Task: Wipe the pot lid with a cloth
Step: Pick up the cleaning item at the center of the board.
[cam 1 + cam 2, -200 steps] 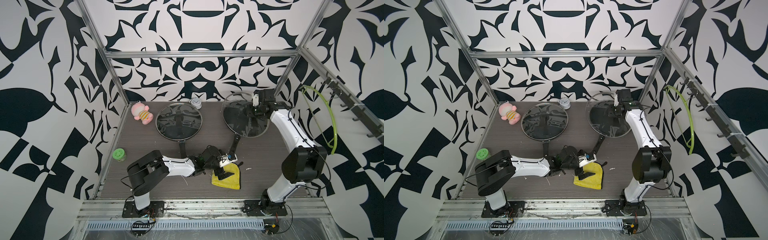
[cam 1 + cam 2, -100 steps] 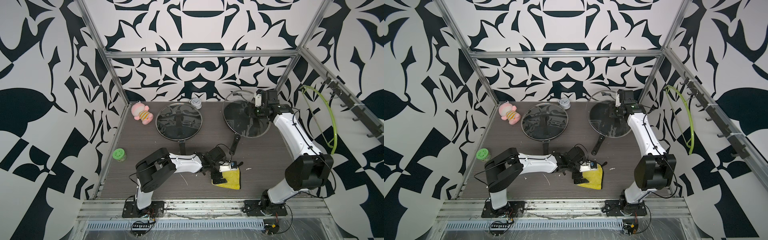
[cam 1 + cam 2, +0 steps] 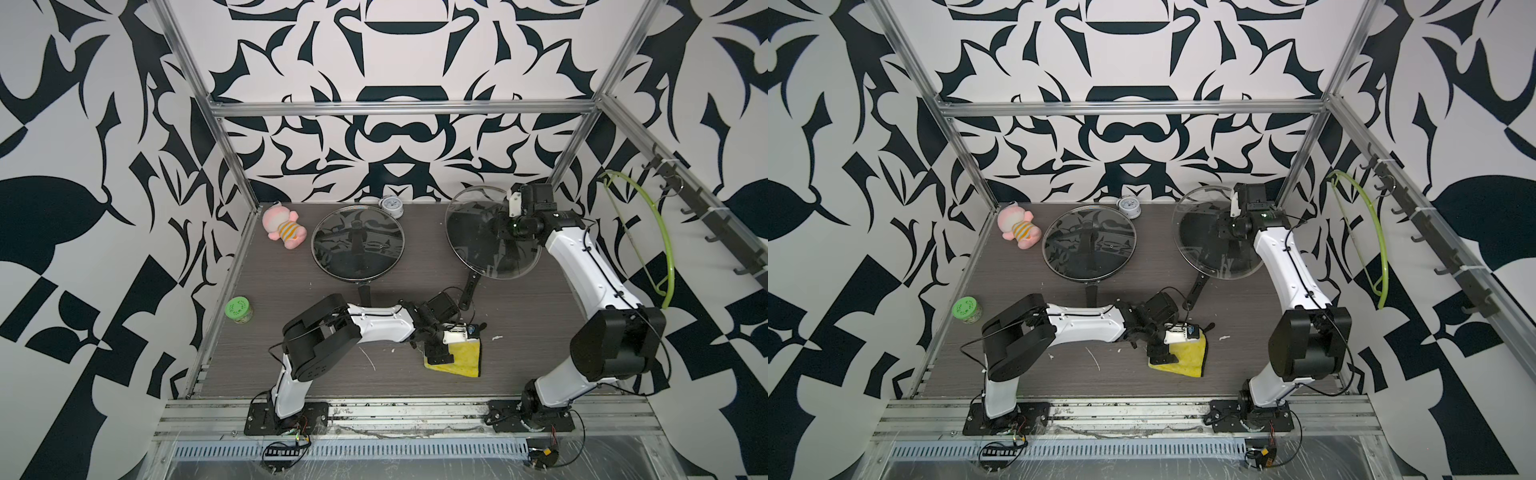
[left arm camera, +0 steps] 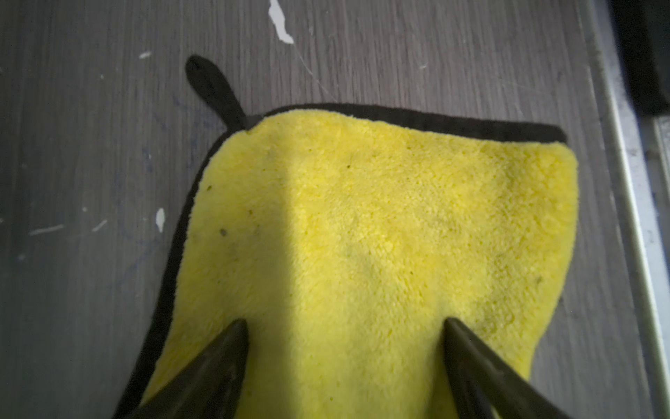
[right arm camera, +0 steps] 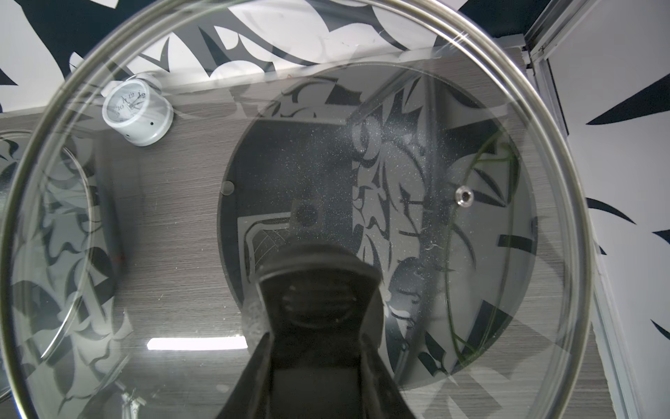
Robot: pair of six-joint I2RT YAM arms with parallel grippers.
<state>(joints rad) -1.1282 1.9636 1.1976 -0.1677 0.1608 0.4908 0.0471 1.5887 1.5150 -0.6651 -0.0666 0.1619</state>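
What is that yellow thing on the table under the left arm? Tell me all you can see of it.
It is a bright yellow cloth, fluffy like microfibre, roughly square, with a black edging and a small black loop at one corner. It lies flat on the grey wood-look table, near the front edge, yellow side up. The left arm's two fingers stand apart with their tips on it, and the cloth narrows slightly there.

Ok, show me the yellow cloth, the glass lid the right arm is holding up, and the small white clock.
cloth [image 4: 380,225], left wrist view, middle of the yellow pile.
held lid [image 5: 174,225], right wrist view, clear glass inside the rim.
clock [image 3: 390,203], in a top view, on its white face.
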